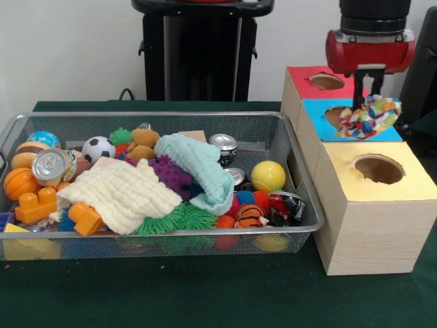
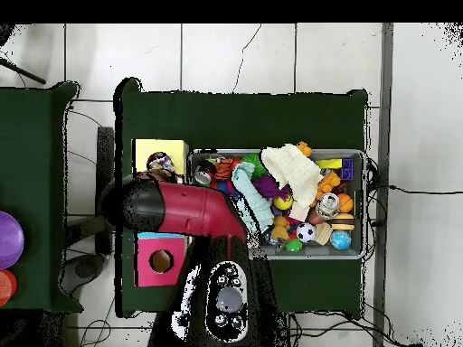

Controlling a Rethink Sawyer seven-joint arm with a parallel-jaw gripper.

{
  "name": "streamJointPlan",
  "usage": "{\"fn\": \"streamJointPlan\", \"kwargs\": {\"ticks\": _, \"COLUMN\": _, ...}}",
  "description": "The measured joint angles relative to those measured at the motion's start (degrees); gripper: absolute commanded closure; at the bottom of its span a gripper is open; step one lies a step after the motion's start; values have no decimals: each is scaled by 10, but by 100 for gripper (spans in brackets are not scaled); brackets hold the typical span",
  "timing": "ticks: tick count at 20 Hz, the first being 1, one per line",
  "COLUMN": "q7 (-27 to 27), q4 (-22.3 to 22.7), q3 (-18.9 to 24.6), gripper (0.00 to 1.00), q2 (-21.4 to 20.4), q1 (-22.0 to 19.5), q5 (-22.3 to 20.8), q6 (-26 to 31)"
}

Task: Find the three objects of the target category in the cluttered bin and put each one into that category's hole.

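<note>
Silver wire-mesh bin (image 1: 287, 147), pale wooden box (image 1: 372, 239), crumpled multicoloured cloth (image 1: 369, 117).

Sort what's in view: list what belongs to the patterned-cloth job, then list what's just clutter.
Job: patterned cloth in the gripper, yellow box's hole, wire bin.

Clutter: cream cloth, mint cloth, soccer ball, yellow ball, can, red and blue boxes.

Front view: wire basket (image 1: 287, 147) sits left on the table (image 1: 205, 294); three wooden boxes stand in a row just beside its right end, running front to back. Nearest box (image 1: 372, 219), middle box (image 1: 389, 130) behind it, farthest box (image 1: 300, 78) at the back. Gripper (image 1: 369, 96) hangs over the nearest box, patterned cloth (image 1: 369, 117) in it, above that box's hole. In the basket: one cloth (image 1: 130, 195) front-centre, another cloth (image 1: 201, 164) behind and right of it, a can (image 1: 49, 166) at left, a ball (image 1: 268, 175) at right.
</note>
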Motion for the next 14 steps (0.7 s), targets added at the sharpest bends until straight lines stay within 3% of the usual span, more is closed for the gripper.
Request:
{"fn": "streamJointPlan", "kwargs": {"ticks": 7, "q7": 2, "q4": -23, "q3": -12, "gripper": 100, "q2": 42, "q1": 44, "q5": 29, "q6": -5}}
{"fn": "streamJointPlan", "kwargs": {"ticks": 14, "q7": 4, "q4": -33, "q3": -14, "gripper": 100, "q2": 76, "q1": 62, "q5": 51, "q6": -27}}
